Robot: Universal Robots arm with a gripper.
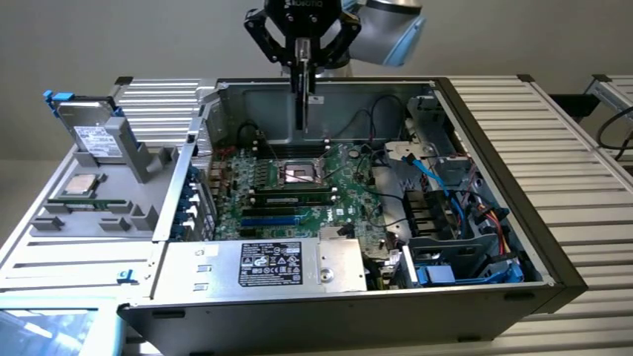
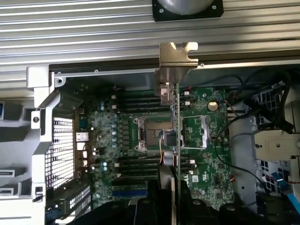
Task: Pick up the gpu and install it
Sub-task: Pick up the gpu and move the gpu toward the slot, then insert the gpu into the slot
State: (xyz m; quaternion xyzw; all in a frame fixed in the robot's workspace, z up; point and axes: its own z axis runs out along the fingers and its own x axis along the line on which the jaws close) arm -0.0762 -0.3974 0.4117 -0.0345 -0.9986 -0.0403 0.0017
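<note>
1. Green circuit-board gpu (image 1: 302, 93) with a silver metal end bracket hangs edge-on and upright from the black jaws, which are clamped on one end of it. The bracket is at the end farthest from the jaws.
2. In the exterior view the card sits over the rear part of the open grey metal computer case (image 1: 519, 222), near its back wall. It is above the large green motherboard (image 1: 336, 185) and is not seated in a slot. Whether its lower end touches anything I cannot tell.
3. In the wrist view the gpu (image 2: 173, 89) appears as a thin line crossing the square metal processor socket (image 2: 154, 133). Its bracket lines up with the case wall, and the motherboard (image 2: 206, 145) spreads out on both sides.
4. On the motherboard in the exterior view, the processor socket (image 1: 296, 174) lies just below the hanging card. A narrow dark memory stick (image 1: 292, 199) is seated in a slot on the near side of the socket, and blue slots (image 1: 265, 221) lie nearer still.
5. A silver box-shaped power supply (image 1: 262, 267) with a black label fills the near corner of the case. Blue cables (image 1: 435, 182) run through the drive bay on the exterior view's right.
6. On the exterior view's left, a grey plastic tray (image 1: 59, 245) holds a silver hard drive (image 1: 94, 137) standing tilted.
7. Case and tray rest on a ribbed aluminium bench (image 1: 564, 148).
</note>
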